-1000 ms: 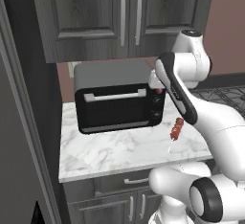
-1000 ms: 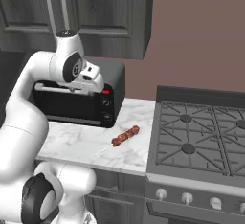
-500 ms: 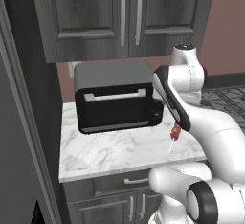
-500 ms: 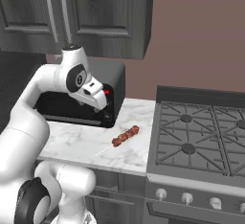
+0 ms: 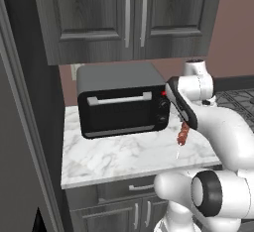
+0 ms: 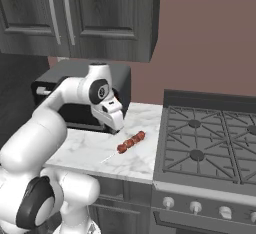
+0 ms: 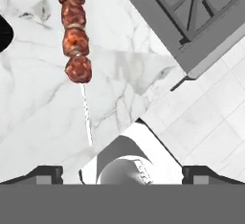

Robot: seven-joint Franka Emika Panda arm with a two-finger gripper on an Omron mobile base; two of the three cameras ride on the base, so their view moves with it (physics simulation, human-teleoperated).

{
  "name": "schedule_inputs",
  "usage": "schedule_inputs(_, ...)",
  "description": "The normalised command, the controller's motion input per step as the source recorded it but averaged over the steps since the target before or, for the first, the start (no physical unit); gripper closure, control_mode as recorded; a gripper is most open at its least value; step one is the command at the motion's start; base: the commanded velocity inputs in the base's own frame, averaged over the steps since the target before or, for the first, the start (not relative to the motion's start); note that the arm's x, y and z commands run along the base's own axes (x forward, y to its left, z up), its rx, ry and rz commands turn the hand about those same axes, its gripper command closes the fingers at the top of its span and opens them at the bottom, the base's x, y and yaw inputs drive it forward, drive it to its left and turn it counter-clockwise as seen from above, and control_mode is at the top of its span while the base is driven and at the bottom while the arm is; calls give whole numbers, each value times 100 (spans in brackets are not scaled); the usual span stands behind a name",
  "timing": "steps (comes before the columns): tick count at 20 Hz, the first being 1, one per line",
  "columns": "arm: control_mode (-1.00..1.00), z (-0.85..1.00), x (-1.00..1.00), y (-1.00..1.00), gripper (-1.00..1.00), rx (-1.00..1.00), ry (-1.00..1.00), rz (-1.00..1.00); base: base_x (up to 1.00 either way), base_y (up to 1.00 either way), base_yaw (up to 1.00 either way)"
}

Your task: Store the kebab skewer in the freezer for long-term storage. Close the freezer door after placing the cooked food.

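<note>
**Skewer lay on the counter, my fingers wide and empty**

I had the gripper [image 7: 122, 173] spread wide, and it held nothing. Its two dark finger tips [image 7: 45, 173] stood far apart at the bottom of the hand view.

The kebab skewer [image 6: 131, 142] lay flat on the marble counter [image 5: 119, 156], near the counter's right edge, just beside the stove [image 6: 210, 143]. It was in front of the black toaster oven [image 5: 124, 107] and off to that oven's right, not touching it.

In the hand view, the skewer ran long-ways away from the fingers. Its bare stick end pointed back at them and its meat chunks sat farther out. It also lay toward one finger, not in the middle of the gap.

I judged that I needed to slide the hand over and go down, so the fingers could close across the stick's long line.
</note>
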Motion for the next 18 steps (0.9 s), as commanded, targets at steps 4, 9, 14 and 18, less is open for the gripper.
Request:
schedule_inputs(4,-100,-37,0,-34,-100,0,16,-1,0,0,0)
schedule_inputs(9,-100,-32,2,-6,-100,0,6,0,0,0,0)
schedule_inputs(14,-100,-30,4,0,-100,0,0,0,0,0,0)
schedule_inputs(18,-100,-43,0,-1,-100,0,-1,0,0,0,0)
